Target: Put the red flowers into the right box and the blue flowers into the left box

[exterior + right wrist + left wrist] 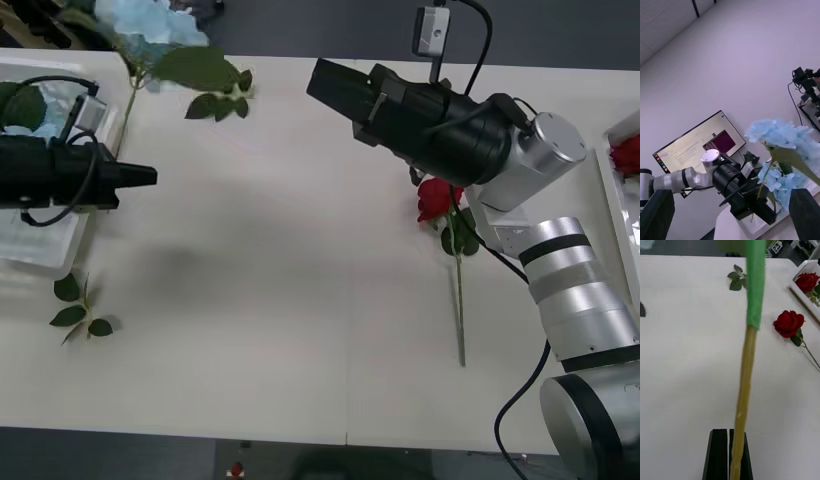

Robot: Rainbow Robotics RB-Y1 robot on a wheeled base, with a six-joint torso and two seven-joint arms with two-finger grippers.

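the left gripper point(728, 455) was clenched on the bare tan end of a blue flower's stem point(744, 390), its black fingers pressed together around it, and hung over the left box point(40, 250) at the table's left edge. the stem ran out from the fingers toward the far side of the table, where the pale blue bloom point(150, 20) and its broad leaf point(195, 68) lay past the box. the stem looked thin, light and stiff enough to carry the head, though the bloom would likely sag and swing; a hold low on the stem seemed sound, but the petals were soft and best left untouched.

the right gripper point(335, 88) was raised above the middle of the table with its fingers spread wide and nothing between them. a red rose point(435, 198) lay on the table beneath and just behind that arm, its stem pointing toward the robot. another red bloom point(626, 155) sat in the right box point(610, 190). a loose leaf sprig point(78, 310) lay near the left box.
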